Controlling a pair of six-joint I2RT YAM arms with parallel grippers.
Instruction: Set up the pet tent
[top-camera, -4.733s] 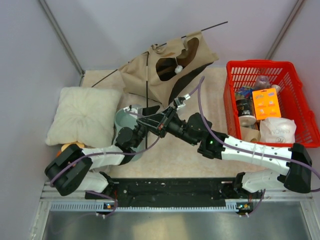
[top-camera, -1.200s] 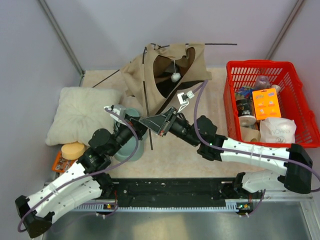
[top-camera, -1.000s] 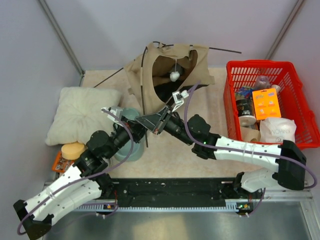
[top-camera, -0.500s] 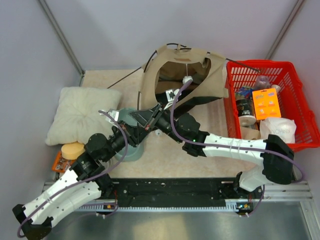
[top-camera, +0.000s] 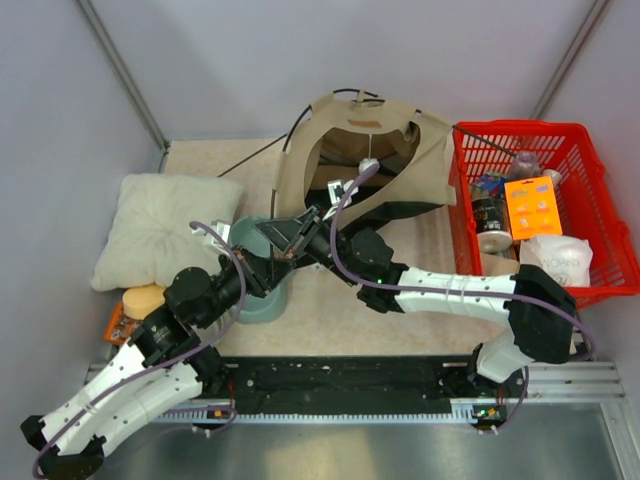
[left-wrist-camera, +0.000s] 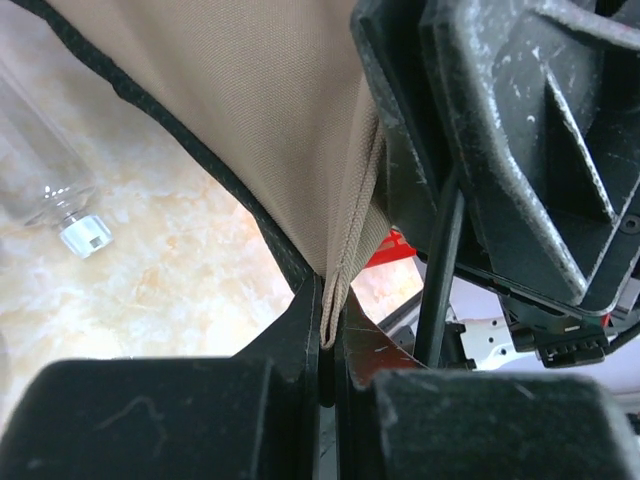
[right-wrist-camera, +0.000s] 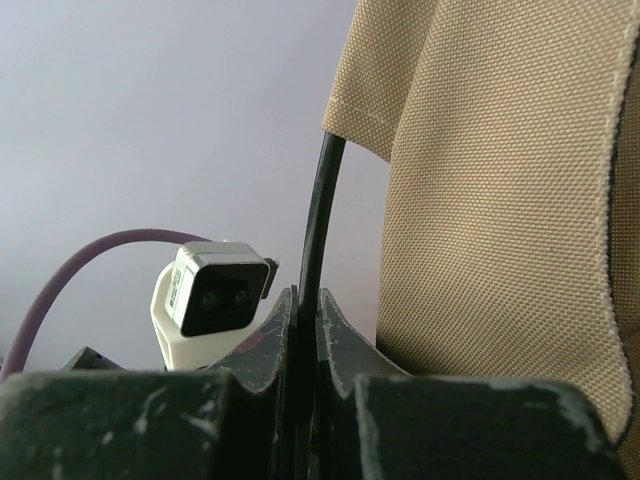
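at the back middle of the table the pet tent stands half raised, its rounded doorway facing the arms and its near-left corner drawn forward to where both grippers meet. the left gripper is pressed together on the tent's folded hem, the tan cloth rising from the jaws. the right gripper is pinched on a thin black pole, which runs up out of the jaws beside the fabric edge. in the top view the two sit just beside each other over a grey tub, the right one slightly farther back.

the tent's body lies away from the bases and to the right of both grippers. the pole's long axis climbs in an arc toward the peak, so i judge any next seating of pole into corner turns on keeping the pole's end in line with that hem. the right arm is nearer the tent's mass; the left only reaches the corner.

room is tight on the right: the tent wall sits just beside the red basket, and a pole tip pokes over its rim. the pillow lies to the left, apart from the tent, with bare table between them.
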